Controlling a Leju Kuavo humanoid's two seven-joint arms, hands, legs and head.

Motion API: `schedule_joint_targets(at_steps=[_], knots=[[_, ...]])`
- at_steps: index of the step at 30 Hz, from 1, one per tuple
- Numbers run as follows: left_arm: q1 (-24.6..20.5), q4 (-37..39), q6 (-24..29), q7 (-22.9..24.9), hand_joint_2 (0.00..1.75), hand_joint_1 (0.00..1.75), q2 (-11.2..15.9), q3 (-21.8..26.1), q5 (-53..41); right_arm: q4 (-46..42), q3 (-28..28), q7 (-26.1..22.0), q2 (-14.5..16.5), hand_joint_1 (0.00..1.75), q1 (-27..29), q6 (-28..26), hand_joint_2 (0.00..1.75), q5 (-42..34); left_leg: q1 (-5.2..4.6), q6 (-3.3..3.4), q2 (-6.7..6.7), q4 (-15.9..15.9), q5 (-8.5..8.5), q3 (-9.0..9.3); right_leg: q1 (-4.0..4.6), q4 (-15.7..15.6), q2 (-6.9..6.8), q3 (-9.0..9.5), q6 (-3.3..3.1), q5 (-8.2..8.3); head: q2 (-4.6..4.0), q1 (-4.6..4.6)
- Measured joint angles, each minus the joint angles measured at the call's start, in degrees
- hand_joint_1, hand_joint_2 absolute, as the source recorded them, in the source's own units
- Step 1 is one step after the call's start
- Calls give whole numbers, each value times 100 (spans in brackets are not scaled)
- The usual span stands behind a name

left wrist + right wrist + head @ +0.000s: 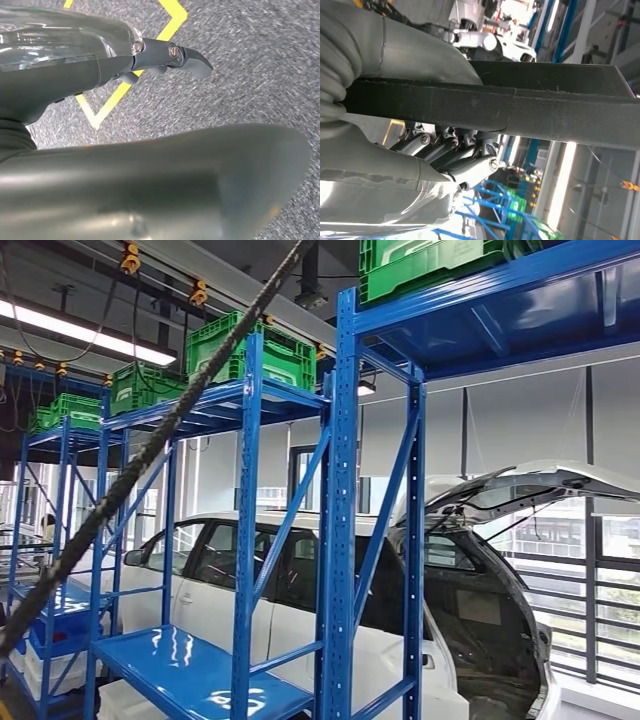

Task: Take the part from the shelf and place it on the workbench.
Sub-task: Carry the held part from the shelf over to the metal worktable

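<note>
Right wrist view: my right hand [444, 150] clamps the long black part [490, 107] to carry it; my left hand [170, 57] hangs empty.

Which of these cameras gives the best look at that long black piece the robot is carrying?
The right wrist view: the long black part runs across the whole picture, with the right hand gripping it. The head view shows a dark rope or cable slanting across the shelves, not the same part. The left wrist view shows the left hand over grey floor.
</note>
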Motion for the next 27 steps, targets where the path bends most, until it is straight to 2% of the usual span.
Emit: schedule_joint_targets(at_steps=[1,2,4,5,6,8,9,10,12,14,15,16,17,19,20,21,23,24,25,27], knots=[[2,0,-2,-2,175,0,3,11,-9,-1,-6,-2,-6,175,12,-2,175,0,-3,-5,-67,1,8,0,0,-140,20,73,-13,139,0,0],[2,0,-3,-2,175,0,6,20,-17,-5,-12,-4,-9,175,17,-4,175,0,-4,-14,-136,1,16,3,1,-489,76,242,-36,359,0,0],[-14,0,-4,-2,175,0,14,31,-33,-22,-21,-12,-11,175,20,-7,175,0,-1,-47,-269,6,40,-10,-4,-1263,335,598,-98,721,0,0],[-24,0,-6,-1,175,0,21,34,-48,-34,-26,-17,-13,175,22,-9,175,0,4,-73,-331,11,57,-33,-2,-1498,437,699,-122,802,0,0],[-29,0,-10,3,175,0,27,38,-62,-45,-31,-25,-14,175,22,-10,175,0,12,-106,-390,13,79,-65,0,-1597,485,731,-141,806,0,0],[-14,-1,-18,11,175,0,43,50,-83,-73,-37,-44,-16,175,22,-11,175,1,25,-180,-485,12,117,-128,-7,-1648,376,725,-173,805,0,0],[2,-1,-23,11,175,0,49,61,-84,-85,-39,-53,-16,175,20,-13,175,4,19,-210,-439,39,92,-158,-20,-1672,310,722,-199,817,0,0],[10,-2,-28,2,175,0,56,75,-84,-100,-39,-61,-15,175,22,-16,175,9,10,-235,-337,139,5,-211,-33,-1693,242,718,-225,835,0,0],[-8,-2,-48,-34,175,0,73,114,-82,-118,-44,-69,-15,175,31,-23,175,32,-5,-274,-67,684,-358,-438,-37,-1713,86,704,-258,858,0,1],[-39,-2,-74,-71,175,0,79,149,-78,-125,-47,-72,-15,175,43,-27,175,75,1,-311,33,1404,-698,-706,-30,-1709,-85,687,-262,860,0,2],[-42,-2,-85,-85,175,0,78,164,-77,-125,-46,-72,-16,175,46,-30,175,102,4,-324,52,1576,-742,-741,-29,-1707,-166,683,-261,859,0,2],[-40,-2,-91,-100,175,0,77,178,-77,-126,-46,-72,-16,175,47,-37,175,125,7,-331,71,1520,-674,-669,-29,-1704,-237,684,-256,856,0,2],[-37,-3,-96,-116,175,0,78,193,-78,-132,-46,-72,-17,175,46,-45,175,148,8,-330,108,1255,-522,-501,-29,-1701,-301,690,-248,851,0,2],[-46,-4,-101,-141,175,0,81,214,-79,-153,-46,-74,-17,175,34,-66,175,172,-16,-301,324,481,-196,-77,-9,-1683,-418,702,-207,825,0,3],[-60,-4,-102,-150,175,0,81,220,-80,-166,-47,-75,-17,175,28,-72,175,182,-32,-268,423,199,-115,60,11,-1668,-468,698,-182,814,0,2],[-72,-4,-102,-155,175,0,81,222,-80,-176,-46,-77,-18,175,22,-74,175,189,-49,-234,485,48,-94,120,32,-1655,-519,690,-159,807,0,2],[-68,-4,-102,-157,175,0,81,230,-83,-190,-43,-78,-19,175,12,-74,175,199,-58,-164,411,11,-113,100,52,-1644,-624,681,-124,805,0,0],[-54,-4,-102,-157,175,0,81,239,-85,-194,-40,-78,-20,175,1,-75,175,203,-52,-135,357,7,-102,90,43,-1624,-593,678,-100,771,0,1],[-46,-4,-101,-155,175,0,81,252,-89,-199,-39,-77,-21,175,-12,-76,175,209,-40,-101,309,1,-90,84,29,-1539,-486,649,-75,689,0,1],[-67,-4,-99,-151,175,0,81,276,-109,-204,-38,-71,-32,175,-33,-83,175,227,-18,-44,211,-7,-67,73,2,-1028,-162,434,-34,356,0,1]])
